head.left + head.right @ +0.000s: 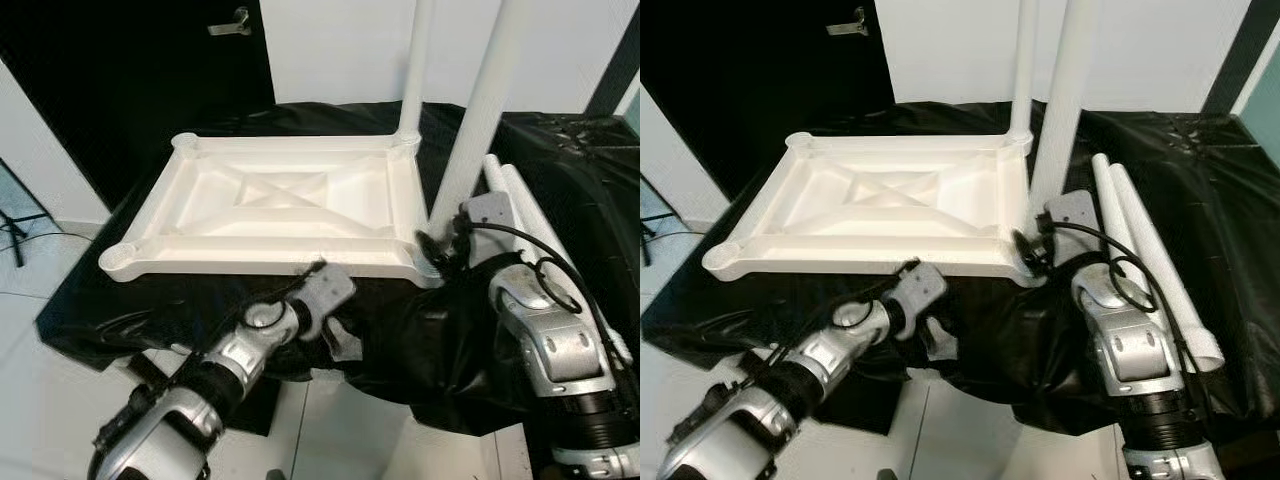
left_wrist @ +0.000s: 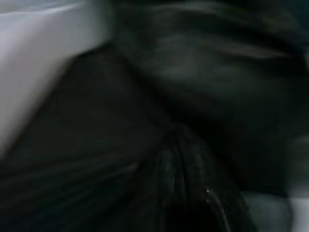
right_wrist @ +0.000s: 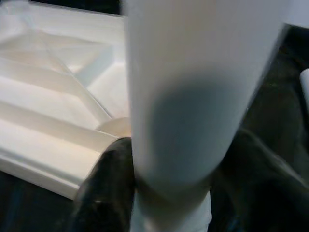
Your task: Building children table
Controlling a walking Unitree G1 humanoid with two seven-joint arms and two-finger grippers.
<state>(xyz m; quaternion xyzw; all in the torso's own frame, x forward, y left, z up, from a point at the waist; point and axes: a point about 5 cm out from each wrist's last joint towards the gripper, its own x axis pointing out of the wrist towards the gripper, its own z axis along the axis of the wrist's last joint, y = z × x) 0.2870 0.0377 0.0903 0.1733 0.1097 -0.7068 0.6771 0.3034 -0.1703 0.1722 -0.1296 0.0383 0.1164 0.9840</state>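
A white plastic tabletop [image 1: 280, 205] is lying upside down on a surface that is covered with black sheeting [image 1: 420, 340], so its ribbed underside with a crossed pattern is facing up. One white leg [image 1: 412, 70] is already standing upright in the far corner socket on the robot's right side. The right gripper [image 1: 437, 255] is holding a second white leg [image 1: 482, 115] close to its lower end, with the black fingers [image 3: 104, 188] clenched around the tube, and this leg is standing a little tilted at the near right corner of the tabletop. In the right wrist view the lower end of the leg is sitting at the mouth of the corner socket, but I cannot tell if it is fully inside. Two more white legs [image 1: 1145, 255] are lying side by side on the black sheeting, to the right of the tabletop and beside the right arm. The left gripper [image 1: 335, 335] is reaching out low in front of the near edge of the tabletop, against the hanging black sheeting; its wrist view is dark and blurred, and I cannot tell how its fingers are standing. A dark door [image 1: 140, 70] with a metal handle [image 1: 232, 22] is standing behind the work surface.
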